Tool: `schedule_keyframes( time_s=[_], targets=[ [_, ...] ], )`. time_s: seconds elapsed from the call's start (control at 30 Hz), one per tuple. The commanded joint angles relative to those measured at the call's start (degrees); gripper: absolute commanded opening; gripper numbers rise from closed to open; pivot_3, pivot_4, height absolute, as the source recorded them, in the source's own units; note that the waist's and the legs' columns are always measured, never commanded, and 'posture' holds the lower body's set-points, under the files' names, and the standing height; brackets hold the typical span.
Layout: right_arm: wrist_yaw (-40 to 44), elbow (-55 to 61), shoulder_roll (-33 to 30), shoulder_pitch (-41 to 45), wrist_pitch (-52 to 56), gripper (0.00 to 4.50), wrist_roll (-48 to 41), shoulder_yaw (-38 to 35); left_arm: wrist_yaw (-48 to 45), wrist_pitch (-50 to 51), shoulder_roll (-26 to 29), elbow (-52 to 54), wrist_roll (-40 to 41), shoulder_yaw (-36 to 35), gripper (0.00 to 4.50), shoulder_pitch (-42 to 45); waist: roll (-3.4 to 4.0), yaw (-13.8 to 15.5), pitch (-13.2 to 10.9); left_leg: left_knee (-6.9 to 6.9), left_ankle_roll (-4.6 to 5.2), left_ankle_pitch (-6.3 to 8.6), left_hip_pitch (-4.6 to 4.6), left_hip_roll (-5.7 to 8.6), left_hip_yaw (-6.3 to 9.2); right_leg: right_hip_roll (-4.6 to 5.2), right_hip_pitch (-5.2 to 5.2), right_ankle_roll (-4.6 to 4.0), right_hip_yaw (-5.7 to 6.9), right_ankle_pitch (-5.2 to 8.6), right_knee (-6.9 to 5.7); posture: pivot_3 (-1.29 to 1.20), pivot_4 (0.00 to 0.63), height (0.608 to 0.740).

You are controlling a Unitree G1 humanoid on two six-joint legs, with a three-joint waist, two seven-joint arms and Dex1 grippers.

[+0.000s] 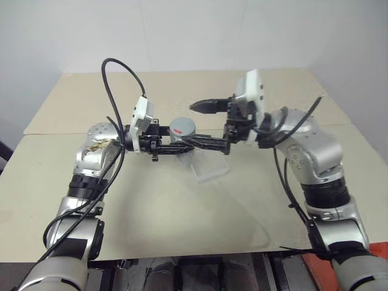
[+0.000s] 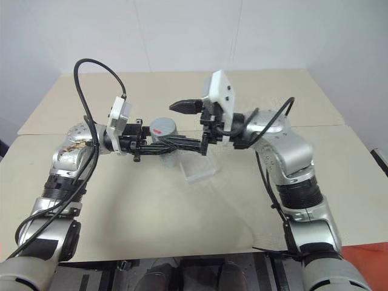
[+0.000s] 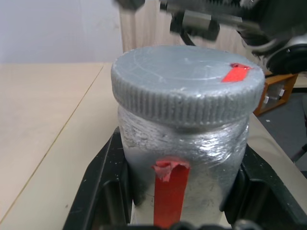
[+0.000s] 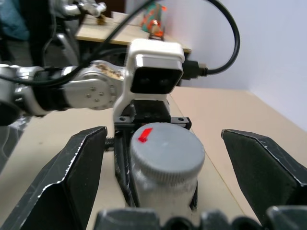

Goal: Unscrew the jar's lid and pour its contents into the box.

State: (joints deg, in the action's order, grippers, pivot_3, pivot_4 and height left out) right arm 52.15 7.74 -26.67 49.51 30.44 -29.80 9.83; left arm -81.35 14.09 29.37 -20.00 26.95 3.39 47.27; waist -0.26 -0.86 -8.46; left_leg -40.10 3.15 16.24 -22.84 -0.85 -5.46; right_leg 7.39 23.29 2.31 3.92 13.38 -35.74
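Jar held up in the left tool, right tool gaping wide above the lid

The left tool [image 1: 182,144] is clamped on the jar [image 3: 184,158], fingers [image 3: 103,187] pressing both sides of its silvery body, red stripe facing the wrist camera. The lid [image 3: 188,84] is on, red mark on top. The right tool [image 4: 165,177] comes in from the opposite side, its two fingers [image 4: 72,177] spread wide with the lid below them, not touching it. The clear box [image 1: 210,165] sits on the counter [image 1: 182,212] just below both tools.
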Motion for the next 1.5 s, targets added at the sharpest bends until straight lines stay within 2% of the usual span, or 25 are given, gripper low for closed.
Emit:
schedule_keyframes(
  time_s=[0.03, 0.43, 1.1, 1.5],
  targets=[
    [-2.53, 1.11, 1.61, 1.36, 0.89, 4.46, 2.09, 0.51, -0.31, -0.6, 0.39, 1.39, 0.18, -1.24, 1.96, 0.55, 0.0, 0.01, 0.0, 0.0, 0.0, 0.0, -0.01, 0.01, 0.0, 0.0, 0.01, 0.0, 0.0, 0.0, 0.0, 0.0, 0.15, 0.74],
    [-3.53, -4.52, 6.4, 4.39, 1.4, 4.46, 5.19, 0.36, -0.56, 0.05, 0.74, 2.77, 0.43, -1.31, 1.96, -0.23, 0.0, -0.02, 0.0, 0.01, 0.0, 0.0, -0.01, 0.02, 0.02, 0.0, 0.01, 0.0, 0.01, 0.0, 0.0, 0.0, 0.15, 0.74],
    [0.16, -6.57, -1.81, 0.15, -0.06, 4.46, 1.52, -7.14, -2.35, 0.34, 3.23, 5.45, 0.81, -1.55, 1.96, -3.07, 0.0, 0.1, 0.0, 0.03, 0.0, 0.0, 0.0, 0.0, 0.01, 0.0, 0.01, 0.0, 0.0, 0.0, 0.01, 0.0, 0.15, 0.74],
    [2.93, -2.55, -3.16, -1.95, 0.26, 4.46, 0.11, -8.38, 0.08, 0.24, 2.46, 4.96, -0.05, -2.52, 1.96, -3.29, 0.0, 0.02, 0.0, 0.04, 0.0, 0.0, 0.0, 0.0, 0.0, 0.0, 0.01, 0.0, -0.03, 0.0, 0.02, 0.0, 0.15, 0.74]
  ],
)
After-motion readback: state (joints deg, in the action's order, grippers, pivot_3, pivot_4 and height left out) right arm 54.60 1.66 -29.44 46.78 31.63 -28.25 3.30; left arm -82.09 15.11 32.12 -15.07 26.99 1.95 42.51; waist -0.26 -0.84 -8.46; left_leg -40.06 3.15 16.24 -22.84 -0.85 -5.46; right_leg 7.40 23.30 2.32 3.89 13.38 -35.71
